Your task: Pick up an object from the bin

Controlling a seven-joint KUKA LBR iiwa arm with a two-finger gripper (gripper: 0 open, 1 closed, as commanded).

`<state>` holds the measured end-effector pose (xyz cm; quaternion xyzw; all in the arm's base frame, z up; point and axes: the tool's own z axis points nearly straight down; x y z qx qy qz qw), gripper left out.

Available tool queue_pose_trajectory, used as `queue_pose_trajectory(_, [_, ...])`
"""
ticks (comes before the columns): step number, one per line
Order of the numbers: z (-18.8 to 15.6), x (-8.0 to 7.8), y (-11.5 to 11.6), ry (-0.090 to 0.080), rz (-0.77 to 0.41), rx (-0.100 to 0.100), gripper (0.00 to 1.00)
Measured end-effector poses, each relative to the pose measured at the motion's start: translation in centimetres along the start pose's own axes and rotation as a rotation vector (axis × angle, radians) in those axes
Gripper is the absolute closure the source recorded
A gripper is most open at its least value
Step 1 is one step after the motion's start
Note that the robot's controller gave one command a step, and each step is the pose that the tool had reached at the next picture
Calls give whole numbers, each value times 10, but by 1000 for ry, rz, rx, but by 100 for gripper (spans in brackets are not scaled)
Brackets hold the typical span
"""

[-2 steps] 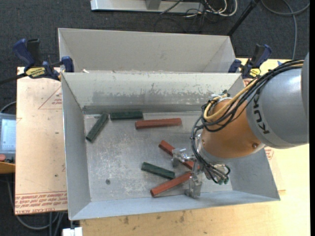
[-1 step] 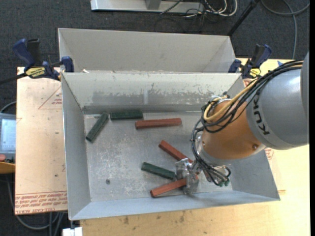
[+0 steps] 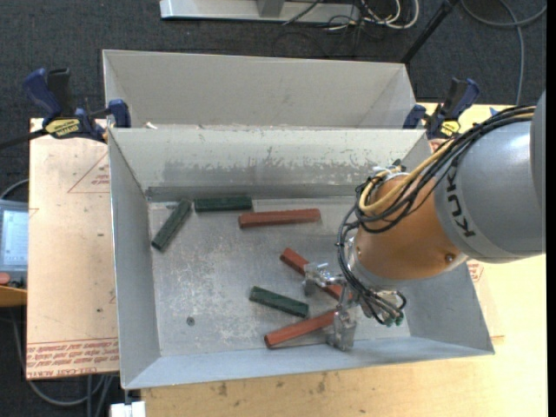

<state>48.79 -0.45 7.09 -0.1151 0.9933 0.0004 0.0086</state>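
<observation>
Three dark green bars [image 3: 171, 225] [image 3: 222, 204] [image 3: 279, 301], three red-brown bars [image 3: 279, 218] [image 3: 294, 260] [image 3: 298, 330], one grey metal bin [image 3: 130, 259]

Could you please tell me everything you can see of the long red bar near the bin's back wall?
The red bar is a long, slim, straight stick, dull reddish brown. It lies flat on the bin floor, almost parallel to the back wall. A green bar ends close by its left end, seemingly apart.

bare bin floor [image 3: 204, 272] at left, red bar [image 3: 291, 332] and green bar [image 3: 278, 301] crowding front right
</observation>
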Motion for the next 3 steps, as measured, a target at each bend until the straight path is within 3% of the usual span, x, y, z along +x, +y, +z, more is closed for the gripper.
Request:
queue_pose_trajectory(1, [0, 3, 0, 13, -1, -2, 100])
queue_pose_trajectory(2, [-90, -13, -41, 7, 4, 3, 100])
queue_pose_trajectory(3, [-155, -31, -41, 6, 21, 1, 100])
